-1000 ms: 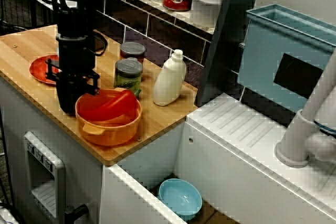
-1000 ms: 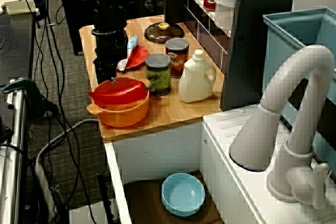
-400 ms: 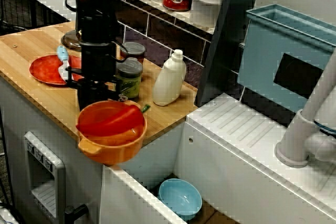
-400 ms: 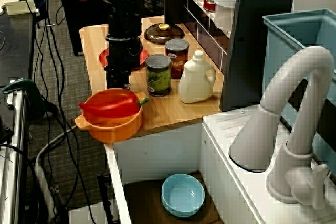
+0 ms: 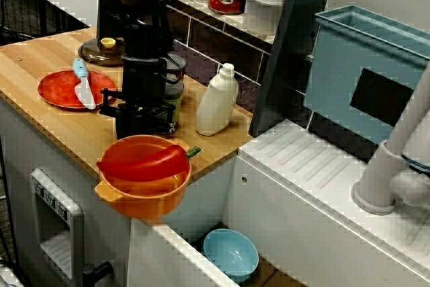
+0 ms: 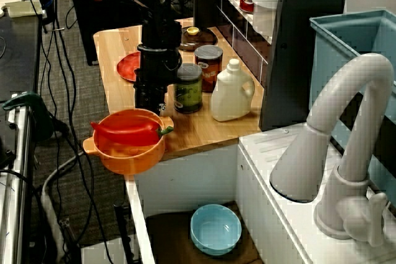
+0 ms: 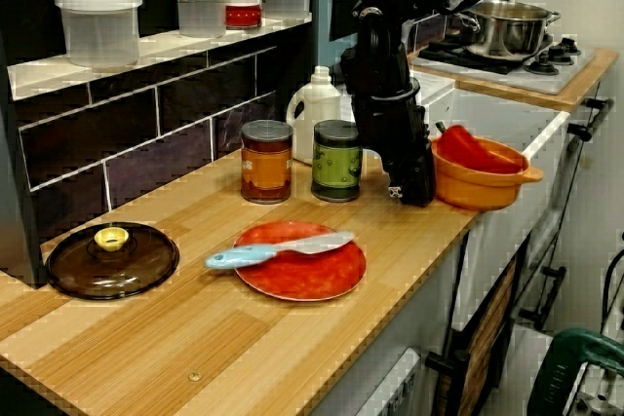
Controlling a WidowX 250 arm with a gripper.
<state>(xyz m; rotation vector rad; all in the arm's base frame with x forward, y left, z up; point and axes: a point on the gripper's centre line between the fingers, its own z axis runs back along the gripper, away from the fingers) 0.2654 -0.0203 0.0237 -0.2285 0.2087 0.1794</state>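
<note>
Orange bowl (image 5: 144,196) sits at the near edge of the wooden table (image 5: 40,119), and a good part of it hangs out over the edge with only air under it. One red pepper (image 5: 144,162) lies inside. In the view from the front corner, the black hand (image 5: 144,126) stands at 12 o'clock from the bowl, right at its back rim. The fingers are shut, not spread or pinching the rim. In the view along the table, the hand (image 7: 414,187) is low and right beside the bowl's (image 7: 483,182) side.

Room is tight behind the hand. The green can (image 7: 336,160) is just beside it and the brown can (image 7: 266,161) is next to that, so there are two cans. One white bottle (image 5: 216,102) stands at 2 o'clock from the bowl, near the table's end.

At 10 o'clock from the bowl lies one red plate (image 5: 60,89) with one blue-handled knife (image 7: 278,250) on it. One brown glass lid (image 7: 110,260) lies farther along. Bare wood shows between the plate and the near edge.

One blue bowl (image 5: 230,253) sits low down at 5 o'clock. The shelf (image 7: 146,51) holds three white tubs and one red can.
</note>
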